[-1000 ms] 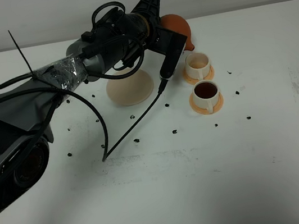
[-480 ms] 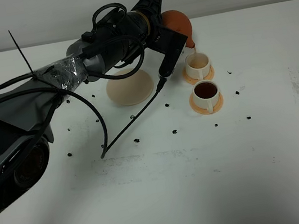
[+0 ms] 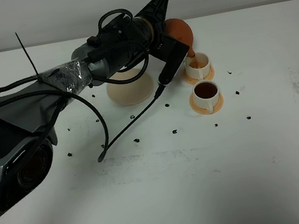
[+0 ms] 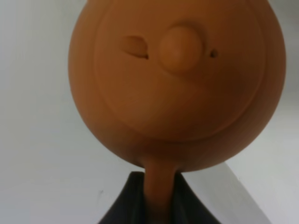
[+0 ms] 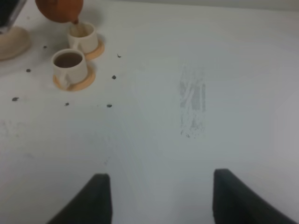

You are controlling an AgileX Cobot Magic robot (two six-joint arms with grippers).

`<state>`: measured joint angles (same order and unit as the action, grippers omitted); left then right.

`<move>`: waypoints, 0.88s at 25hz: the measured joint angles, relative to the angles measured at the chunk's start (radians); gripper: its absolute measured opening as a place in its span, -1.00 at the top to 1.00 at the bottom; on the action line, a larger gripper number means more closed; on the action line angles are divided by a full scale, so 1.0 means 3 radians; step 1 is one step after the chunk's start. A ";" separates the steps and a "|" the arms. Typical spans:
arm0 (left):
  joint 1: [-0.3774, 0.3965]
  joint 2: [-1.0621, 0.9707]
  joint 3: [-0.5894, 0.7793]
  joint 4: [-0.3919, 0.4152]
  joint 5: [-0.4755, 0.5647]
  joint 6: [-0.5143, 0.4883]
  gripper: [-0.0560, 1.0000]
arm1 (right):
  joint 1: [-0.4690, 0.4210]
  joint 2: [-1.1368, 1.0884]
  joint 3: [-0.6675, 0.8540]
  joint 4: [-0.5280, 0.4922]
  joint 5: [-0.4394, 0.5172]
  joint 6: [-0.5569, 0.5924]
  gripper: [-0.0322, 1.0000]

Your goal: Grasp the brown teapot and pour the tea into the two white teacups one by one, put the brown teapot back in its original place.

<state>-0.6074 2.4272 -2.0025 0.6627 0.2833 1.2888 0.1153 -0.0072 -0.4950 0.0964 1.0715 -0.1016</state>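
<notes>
Tipped further than a second before, the brown teapot (image 3: 178, 30), clamped in the closed left tool (image 4: 159, 205), hung spout-down over the upper-centre teacup (image 3: 197, 63) to fill it; the right tool (image 5: 156, 196) gaped empty.

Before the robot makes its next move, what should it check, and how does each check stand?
1. Grip: left claw shut on teapot handle: ok.
2. Aim: teapot tilted over far cup: ok.
3. First pour: near cup holds tea: ok.
4. Level in far cup high enough: cannot tell.
5. Landing spot: saucer bare: ok.
6. Spare right claw open, away from both cups: ok.
</notes>
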 joint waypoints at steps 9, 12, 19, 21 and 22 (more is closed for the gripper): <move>-0.0030 0.0018 0.0000 0.0202 -0.0024 0.0011 0.66 | 0.0000 0.0000 0.0000 0.0000 0.0000 -0.0003 -0.02; -0.0037 0.0018 0.0000 0.0267 -0.0063 0.0011 0.66 | 0.0000 0.0000 0.0000 0.0000 0.0000 -0.0003 -0.02; -0.0037 0.0018 0.0000 0.0401 -0.0106 0.0011 0.66 | 0.0000 0.0000 0.0000 0.0000 0.0000 0.0000 -0.02; -0.0037 0.0021 0.0000 0.0446 -0.0125 0.0011 0.66 | 0.0000 0.0000 0.0000 0.0000 0.0000 0.0000 -0.02; -0.0037 0.0021 0.0000 0.0472 -0.0138 0.0011 0.66 | 0.0000 0.0000 0.0000 0.0000 0.0000 0.0000 -0.02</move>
<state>-0.6186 2.4334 -2.0025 0.8042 0.2420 1.2920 0.1153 -0.0072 -0.4950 0.0964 1.0715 -0.1016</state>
